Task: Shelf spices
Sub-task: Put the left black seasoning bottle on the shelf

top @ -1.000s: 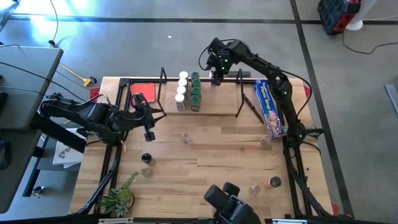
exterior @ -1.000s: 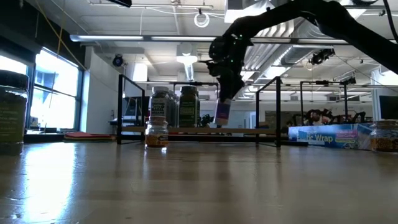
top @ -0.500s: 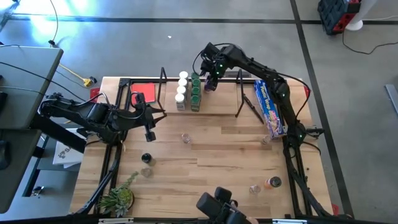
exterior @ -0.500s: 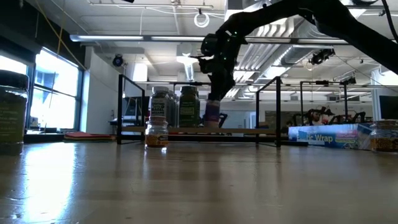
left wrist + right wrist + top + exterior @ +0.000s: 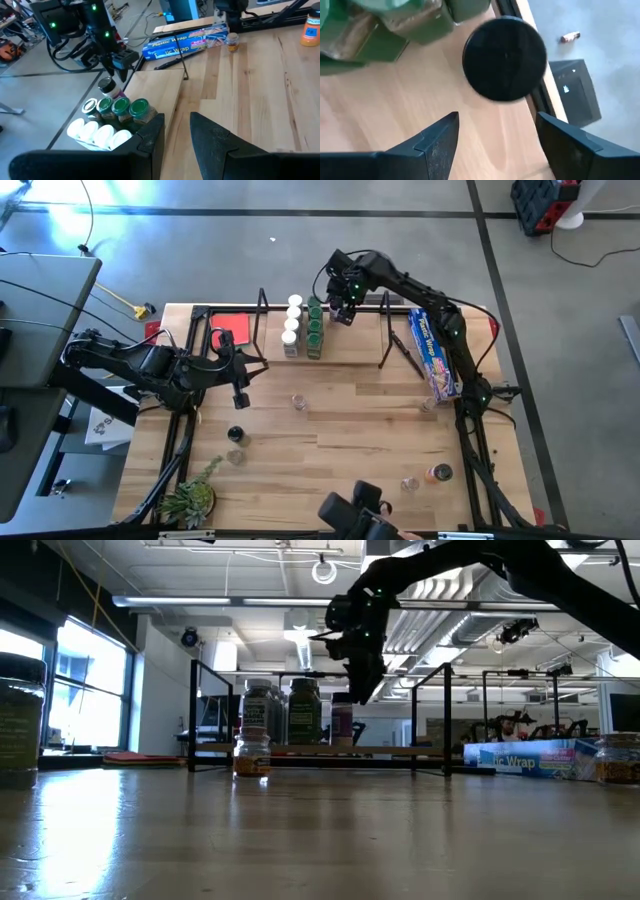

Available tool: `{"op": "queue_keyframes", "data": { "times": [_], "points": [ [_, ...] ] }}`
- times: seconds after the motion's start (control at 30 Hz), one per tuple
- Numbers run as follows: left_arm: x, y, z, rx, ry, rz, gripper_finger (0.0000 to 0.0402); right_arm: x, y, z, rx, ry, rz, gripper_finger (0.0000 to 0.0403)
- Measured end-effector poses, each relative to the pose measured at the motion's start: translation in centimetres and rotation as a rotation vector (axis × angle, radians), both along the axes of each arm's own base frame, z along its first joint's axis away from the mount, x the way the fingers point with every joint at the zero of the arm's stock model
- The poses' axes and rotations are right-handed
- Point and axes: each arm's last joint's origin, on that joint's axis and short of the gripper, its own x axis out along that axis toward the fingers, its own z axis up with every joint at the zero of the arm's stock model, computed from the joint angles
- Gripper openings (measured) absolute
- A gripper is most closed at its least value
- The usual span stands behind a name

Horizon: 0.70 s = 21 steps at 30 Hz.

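Standing on the shelf [image 5: 340,350]: white-capped, green-capped and one black-capped jar [image 5: 505,58]

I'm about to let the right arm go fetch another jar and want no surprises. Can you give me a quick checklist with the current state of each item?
1. Right gripper open and clear of the black-lidded jar: ok; the jar stands free beyond the spread fingers in the right wrist view.
2. Black-lidded jar upright on the shelf: ok; it stands on the board beside the green-lidded jars.
3. Neighbouring white-lidded jars undisturbed: ok, all upright in their row.
4. Left gripper out of the way: ok, over the table's left part, away from the shelf.
5. Loose jar left to fetch: ok, one stands mid-table.
6. Lift-out path past the shelf's wire uprights: cannot tell.
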Motion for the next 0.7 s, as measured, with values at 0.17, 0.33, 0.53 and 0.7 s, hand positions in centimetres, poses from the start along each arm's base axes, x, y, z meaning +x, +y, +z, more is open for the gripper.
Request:
{"op": "queue_keyframes", "data": {
  "times": [0.17, 0.33, 0.53, 0.7],
  "points": [
    [0.0, 0.0, 0.0, -0.002, -0.001, 0.001, 0.0090, -0.5, 0.1, 1.3, -0.039, 0.038, -0.013, 0.0258],
    [0.0, 0.0, 0.0, -0.002, 0.001, 0.001, 0.0090, -0.9, 0.6, 3.0, -0.044, -0.024, 0.060, 0.0258],
    [-0.5, 0.1, -0.7, -0.030, 0.056, 0.026, 0.0090, -2.2, 4.1, 6.5, 0.102, -0.211, 0.264, 0.0258],
    [-1.1, 0.2, -1.4, -0.073, 0.116, 0.073, 0.0090, -4.5, 8.7, 7.8, 0.076, -0.267, 0.312, 0.0259]
  ]
}}
